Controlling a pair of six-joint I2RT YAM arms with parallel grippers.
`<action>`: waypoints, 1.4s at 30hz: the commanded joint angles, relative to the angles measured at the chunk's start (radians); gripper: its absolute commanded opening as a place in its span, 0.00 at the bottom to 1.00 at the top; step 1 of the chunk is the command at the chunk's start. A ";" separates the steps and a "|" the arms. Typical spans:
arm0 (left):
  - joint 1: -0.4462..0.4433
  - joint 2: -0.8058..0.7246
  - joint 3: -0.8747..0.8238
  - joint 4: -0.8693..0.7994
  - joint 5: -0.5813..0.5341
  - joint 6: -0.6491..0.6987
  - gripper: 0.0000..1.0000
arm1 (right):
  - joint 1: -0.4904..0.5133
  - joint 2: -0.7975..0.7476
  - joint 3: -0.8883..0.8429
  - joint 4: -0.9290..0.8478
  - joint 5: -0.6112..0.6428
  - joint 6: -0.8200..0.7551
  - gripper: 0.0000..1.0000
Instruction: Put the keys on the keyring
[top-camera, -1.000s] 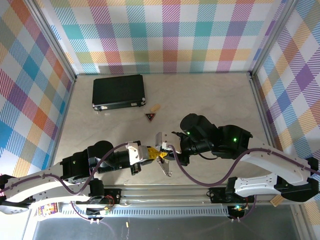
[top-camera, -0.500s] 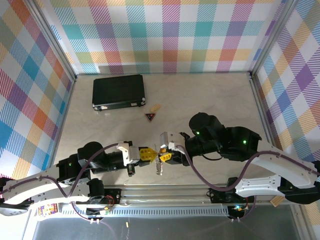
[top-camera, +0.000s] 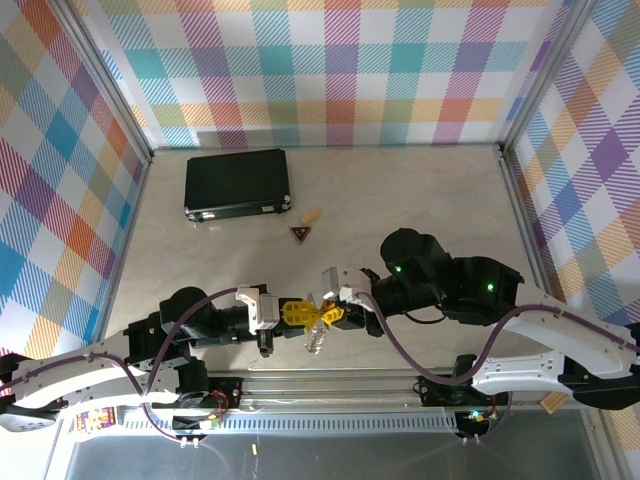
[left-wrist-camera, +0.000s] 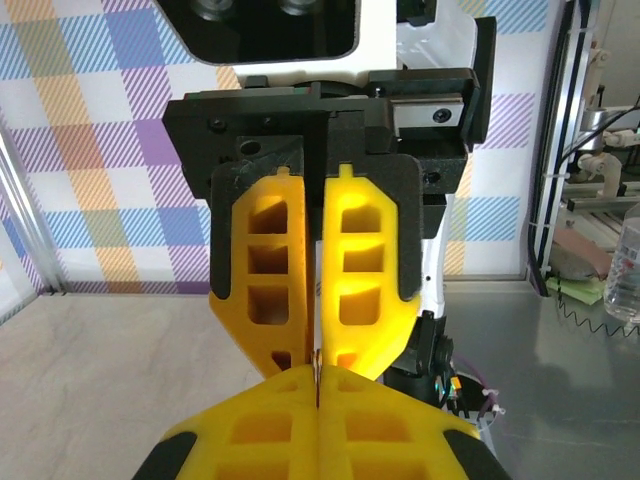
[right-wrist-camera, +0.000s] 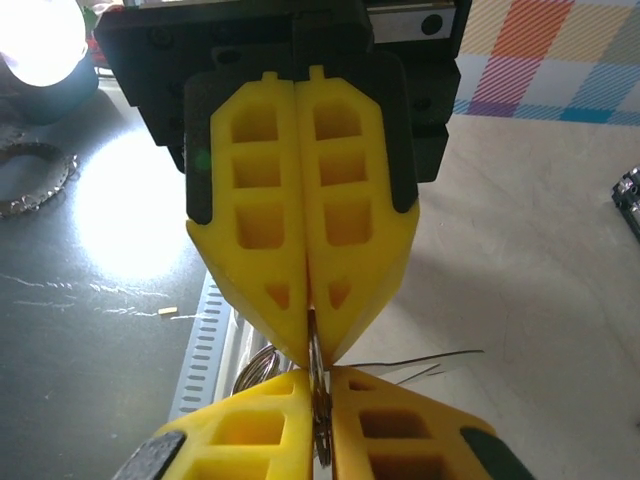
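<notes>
My left gripper and right gripper meet tip to tip above the table's near edge. The silver keys dangle just below that meeting point. In the left wrist view my left gripper is shut on a thin metal edge, which I take for the keys, and the right gripper's fingers face it. In the right wrist view my right gripper is shut on the coiled edge of the keyring. Pale metal loops show to its left.
A black case lies at the back left. A dark-red triangular trinket with a tan piece sits mid-table. The metal rail runs along the near edge, below the grippers. Checked walls close three sides.
The right gripper opened briefly and shut again at the left gripper's tip. The left arm edged left. The hanging keys swung from lower right to straight below.
</notes>
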 joint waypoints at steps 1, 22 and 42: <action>0.002 -0.013 -0.011 0.105 0.037 -0.019 0.00 | 0.004 -0.011 -0.013 0.040 -0.018 0.006 0.06; 0.002 0.033 0.068 -0.218 -0.246 0.125 0.19 | 0.004 0.092 0.085 -0.125 0.112 -0.065 0.00; 0.002 0.004 0.039 -0.096 -0.154 0.077 0.00 | 0.004 0.082 0.071 -0.090 0.094 -0.044 0.06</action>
